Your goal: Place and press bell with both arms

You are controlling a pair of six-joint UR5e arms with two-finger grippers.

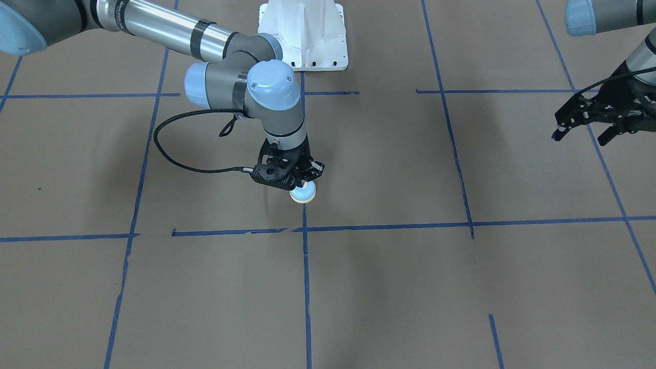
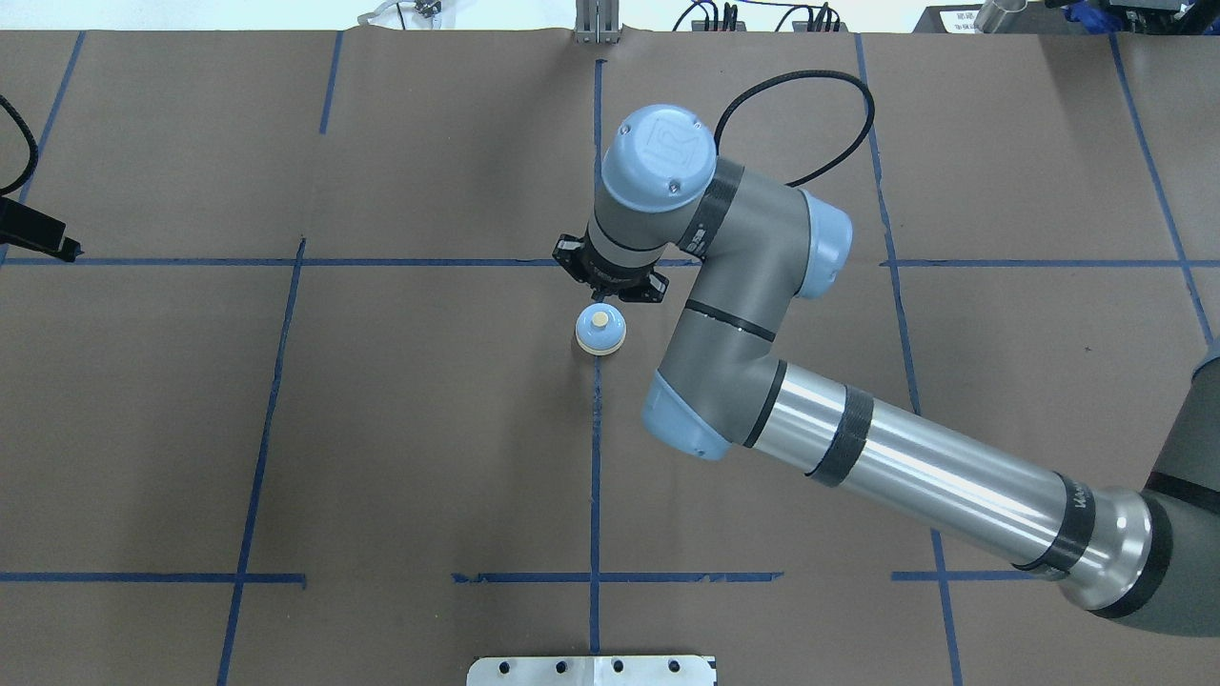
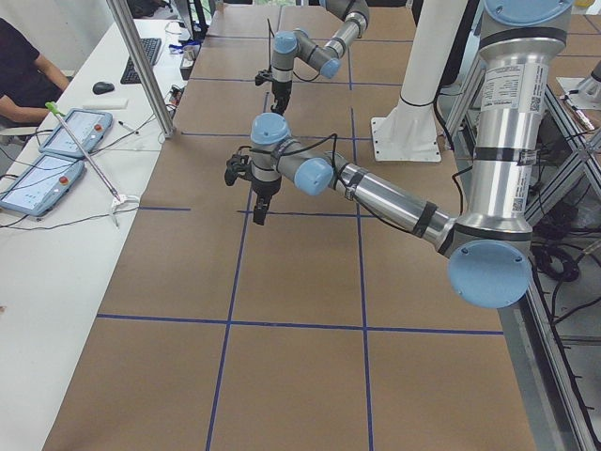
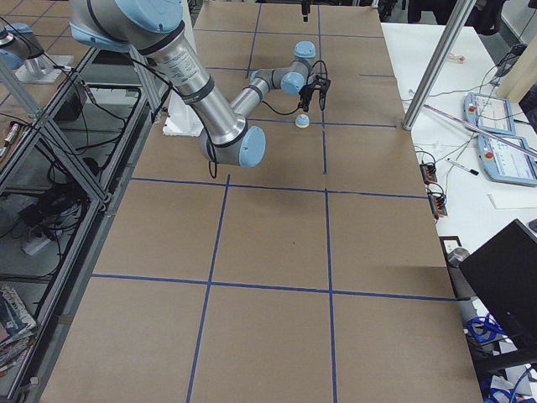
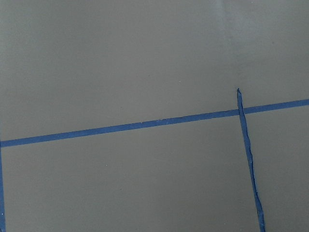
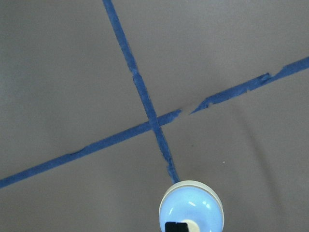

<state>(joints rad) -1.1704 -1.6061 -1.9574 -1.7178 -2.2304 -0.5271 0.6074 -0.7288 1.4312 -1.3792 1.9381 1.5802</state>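
Observation:
The light-blue bell (image 1: 303, 193) with its cream button stands on the brown table at the centre blue line, and shows in the overhead view (image 2: 600, 330) and the right wrist view (image 6: 191, 209). My right gripper (image 1: 305, 182) points down just over the bell's top with its jaws together. One black fingertip (image 6: 175, 226) lies beside the button; I cannot tell whether it touches. My left gripper (image 1: 584, 130) hangs open and empty far off at the table's side, and only part of it shows at the overhead view's edge (image 2: 38, 233). The left wrist view holds only table and tape.
Blue tape lines (image 2: 596, 448) cross the brown paper table (image 2: 400, 410). The white pedestal base (image 1: 303, 36) stands at the robot's side. In the exterior left view, tablets (image 3: 75, 133) and a seated person are on a side desk beyond the table.

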